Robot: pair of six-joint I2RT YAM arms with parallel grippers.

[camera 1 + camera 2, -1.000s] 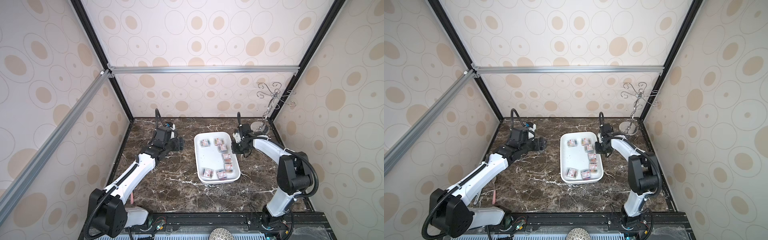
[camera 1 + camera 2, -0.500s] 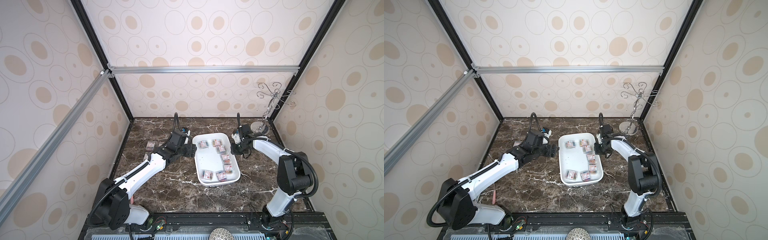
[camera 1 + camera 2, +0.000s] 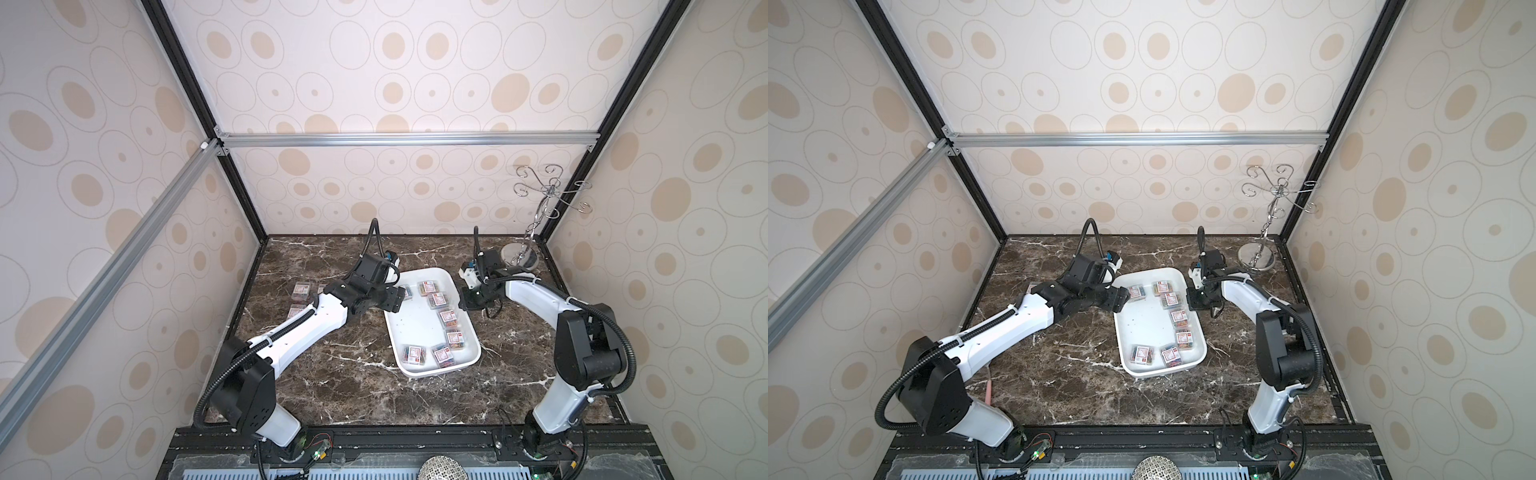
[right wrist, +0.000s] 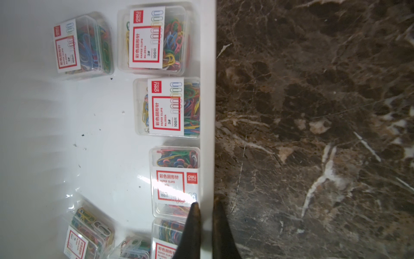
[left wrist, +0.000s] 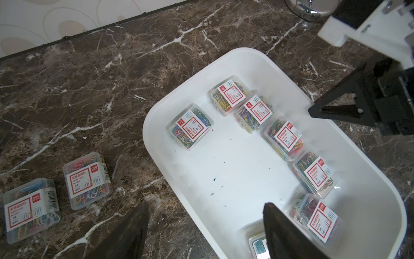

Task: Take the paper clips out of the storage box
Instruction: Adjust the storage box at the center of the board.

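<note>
Boxes of multicoloured paper clips (image 5: 190,126), small, clear plastic and each topped with a white-and-red label, lie partly inside and partly outside a large shallow white plastic storage box (image 3: 415,328) with rounded corners and a raised rim. The storage box sits on the dark brown marble surface (image 3: 353,386) a little right of the middle. Its long sides run roughly from the near edge toward the far edge, slightly askew.

Seven boxes are inside it. Four stand in a line along the long wall that faces the surface's right edge. Two lie side by side at the near end, and one lies alone toward the far end. At least two more boxes rest on the bare surface toward the left edge, well apart from the storage box. The left wrist view shows this pair close together.

In both top views the left gripper (image 3: 397,299) is over the storage box's left rim near its far end. Its jaws stand apart with nothing between them. In the left wrist view one shows against the marble and the other against the white floor.

The right gripper (image 4: 206,213) is at the opposite long rim. Its jaws are clamped on that rim, one inside the wall and one outside.

A chrome hook stand (image 3: 521,257) stands in the far right corner of the surface.
</note>
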